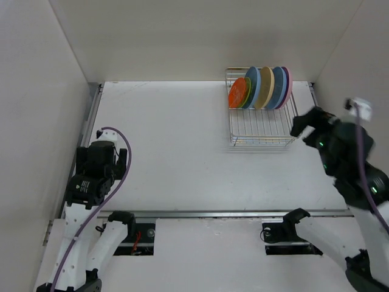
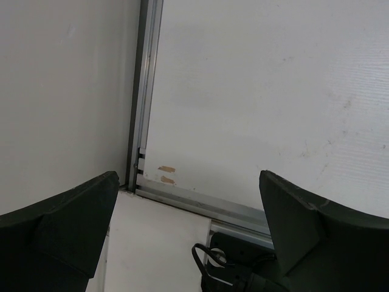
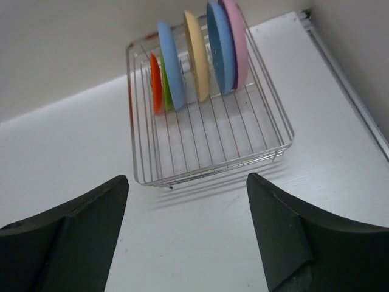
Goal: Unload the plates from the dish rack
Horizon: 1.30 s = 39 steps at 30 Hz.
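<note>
The silver wire dish rack (image 1: pixel 261 144) stands at the back right of the table. Several plates stand upright in its far end: orange (image 1: pixel 236 94), lime green (image 1: pixel 246 94), light blue (image 1: pixel 253 86), tan (image 1: pixel 265 87), darker blue (image 1: pixel 278 87) and pink (image 1: pixel 287 84). My right gripper (image 1: pixel 299 125) is open and empty, just right of the rack's near end. In the right wrist view (image 3: pixel 187 182) it faces the rack (image 3: pixel 213 169) with its plates (image 3: pixel 197 55). My left gripper (image 1: pixel 88 182) is open and empty at the near left, far from the rack; the left wrist view (image 2: pixel 188 182) shows table, metal rails and the left wall.
White walls enclose the table at the back, left and right. A metal rail (image 2: pixel 143 91) runs along the left edge and another (image 1: pixel 231 213) along the near edge. The left arm's purple cable (image 1: pixel 121 143) loops over the table. The rack's near half holds nothing.
</note>
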Available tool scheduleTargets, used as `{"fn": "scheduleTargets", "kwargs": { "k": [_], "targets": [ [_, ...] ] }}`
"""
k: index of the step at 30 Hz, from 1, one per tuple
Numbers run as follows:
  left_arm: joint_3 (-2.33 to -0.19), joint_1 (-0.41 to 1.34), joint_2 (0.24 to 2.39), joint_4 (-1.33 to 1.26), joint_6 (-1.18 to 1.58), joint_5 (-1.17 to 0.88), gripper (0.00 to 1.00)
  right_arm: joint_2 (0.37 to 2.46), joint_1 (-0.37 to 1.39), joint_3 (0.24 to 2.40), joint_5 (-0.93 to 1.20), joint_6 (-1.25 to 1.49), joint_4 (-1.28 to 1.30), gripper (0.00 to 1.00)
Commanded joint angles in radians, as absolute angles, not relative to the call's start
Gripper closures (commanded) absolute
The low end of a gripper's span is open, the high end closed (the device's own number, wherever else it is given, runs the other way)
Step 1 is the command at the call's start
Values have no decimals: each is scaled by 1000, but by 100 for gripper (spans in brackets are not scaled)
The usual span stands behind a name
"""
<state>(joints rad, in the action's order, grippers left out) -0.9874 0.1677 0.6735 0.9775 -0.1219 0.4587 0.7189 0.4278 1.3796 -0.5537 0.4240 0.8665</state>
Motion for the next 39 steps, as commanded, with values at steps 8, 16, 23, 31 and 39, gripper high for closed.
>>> {"fn": "scheduleTargets", "kwargs": {
  "k": [8, 16, 23, 31, 39],
  "targets": [
    [-953, 118, 678, 965, -135, 426, 0, 1424, 436, 1615, -443, 249, 453, 49],
    [-953, 118, 741, 965, -146, 405, 0, 1991, 393, 2144, -465, 248, 515, 55],
    [-989, 118, 802, 965, -137, 417, 0, 2174, 350, 2194, -508, 304, 529, 55],
    [-989, 118, 834, 965, -137, 417, 0, 2281, 331, 2168, -494, 324, 505, 55],
    [-989, 118, 834, 965, -137, 417, 0, 2341, 302, 2189, -417, 324, 455, 88]
  ]
}}
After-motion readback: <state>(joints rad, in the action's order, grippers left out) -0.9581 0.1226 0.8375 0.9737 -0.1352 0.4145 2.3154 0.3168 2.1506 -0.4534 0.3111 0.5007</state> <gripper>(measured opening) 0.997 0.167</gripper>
